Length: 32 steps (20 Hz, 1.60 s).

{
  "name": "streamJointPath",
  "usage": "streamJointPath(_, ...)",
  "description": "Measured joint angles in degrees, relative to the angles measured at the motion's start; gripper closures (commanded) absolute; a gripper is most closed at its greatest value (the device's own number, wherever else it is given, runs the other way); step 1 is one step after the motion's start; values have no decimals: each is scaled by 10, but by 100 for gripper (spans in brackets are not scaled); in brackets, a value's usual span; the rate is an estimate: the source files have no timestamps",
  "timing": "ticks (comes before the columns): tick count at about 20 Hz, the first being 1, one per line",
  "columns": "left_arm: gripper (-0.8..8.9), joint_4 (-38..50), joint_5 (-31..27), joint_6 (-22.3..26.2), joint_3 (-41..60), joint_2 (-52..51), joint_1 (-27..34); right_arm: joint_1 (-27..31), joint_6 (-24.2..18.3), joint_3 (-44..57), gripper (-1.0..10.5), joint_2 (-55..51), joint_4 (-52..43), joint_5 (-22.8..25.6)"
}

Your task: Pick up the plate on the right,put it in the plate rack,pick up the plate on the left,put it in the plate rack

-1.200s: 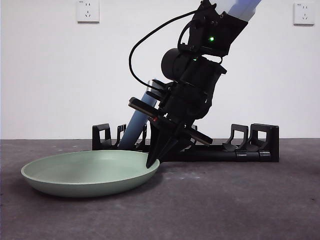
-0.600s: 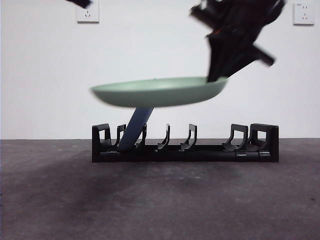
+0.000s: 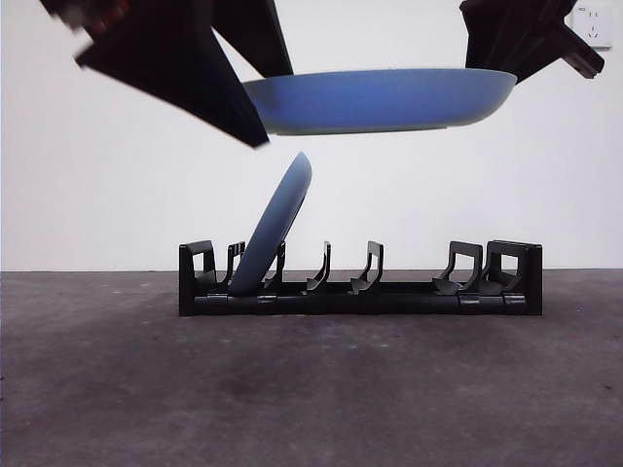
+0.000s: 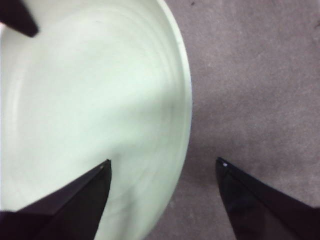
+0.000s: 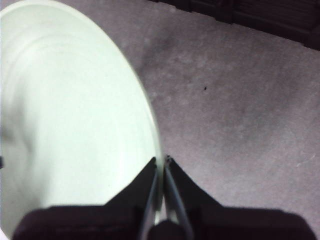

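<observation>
The plate hangs level in the air above the plate rack, its rim clenched by the right fingers. The left fingers are spread wide around its opposite edge without gripping. A second plate leans in the rack on the counter.

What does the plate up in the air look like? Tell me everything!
The lifted plate is round and shallow, smooth and glazed-looking. It looks pale green in the wrist views, bluish in the front view. It hangs about level high above the plate rack. The right gripper is shut on its rim. The left gripper is open, one jaw over the plate and one past its edge, not gripping it.
</observation>
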State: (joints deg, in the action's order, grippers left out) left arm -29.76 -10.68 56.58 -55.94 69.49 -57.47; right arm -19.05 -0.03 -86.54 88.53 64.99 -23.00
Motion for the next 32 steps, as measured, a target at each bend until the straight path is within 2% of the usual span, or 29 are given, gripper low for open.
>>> streamJointPath(2, 477, 7, -1, 3, 0, 6, 0, 0, 0, 0, 963, 0, 2, 0)
streamJointPath(3, 517, 11, -1, 4, 0, 7, -1, 0, 0, 0, 963, 0, 4, 0)
streamJointPath(6, 741, 23, -2, 5, 0, 7, -1, 0, 0, 0, 963, 0, 9, 0)
streamJointPath(8, 824, 24, -2, 4, 0, 7, -1, 0, 0, 0, 963, 0, 9, 0)
streamJointPath(25, 822, 6, 8, 14, 0, 7, -19, 1, 0, 0, 935, 0, 7, 3)
streamJointPath(26, 822, 6, 8, 12, 0, 7, -20, 1, 0, 0, 917, 0, 5, 2)
streamJointPath(30, 822, -4, 21, -16, 0, 7, -22, 0, 0, 0, 628, -1, -10, -2)
streamJointPath(32, 822, -10, 31, -29, 0, 7, -22, 1, 0, 0, 600, -6, -16, -3)
